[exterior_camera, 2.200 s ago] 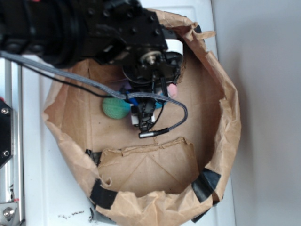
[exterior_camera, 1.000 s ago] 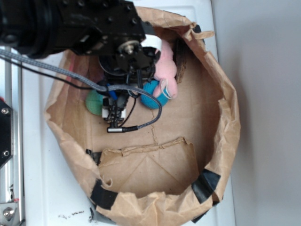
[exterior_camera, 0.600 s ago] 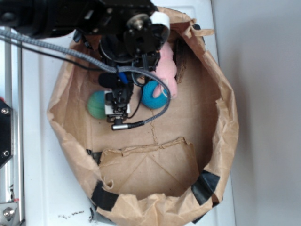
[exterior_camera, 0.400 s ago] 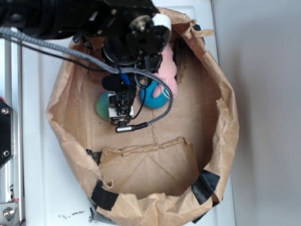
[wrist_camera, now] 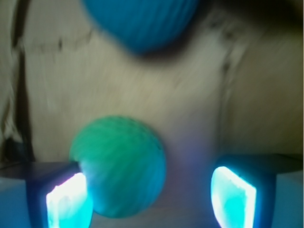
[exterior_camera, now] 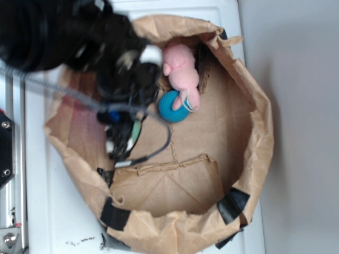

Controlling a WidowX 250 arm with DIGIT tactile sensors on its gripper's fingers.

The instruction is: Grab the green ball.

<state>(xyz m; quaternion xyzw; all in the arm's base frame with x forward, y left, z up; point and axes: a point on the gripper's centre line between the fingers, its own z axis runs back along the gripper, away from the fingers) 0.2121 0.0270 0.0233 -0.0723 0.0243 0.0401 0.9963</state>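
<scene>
In the wrist view the green ball [wrist_camera: 118,166] lies on the brown paper floor between my fingers. It rests against the left pad [wrist_camera: 66,199], and a clear gap separates it from the right pad [wrist_camera: 232,194]. My gripper [wrist_camera: 149,197] is open around it. From the exterior view my blurred black arm [exterior_camera: 79,37] covers the ball, leaving only a green sliver [exterior_camera: 136,129].
A teal-blue ball [exterior_camera: 174,106] lies just beyond the green one, also visible as the blue ball [wrist_camera: 142,21] at the top of the wrist view. A pink plush toy [exterior_camera: 181,71] touches it. All sit inside a crumpled brown paper bag [exterior_camera: 254,143] with a folded flap [exterior_camera: 164,185].
My arm swung left and lower over the green ball, which is now almost hidden in the exterior view. The bag's left wall has shifted. The blue ball and plush stayed put.
</scene>
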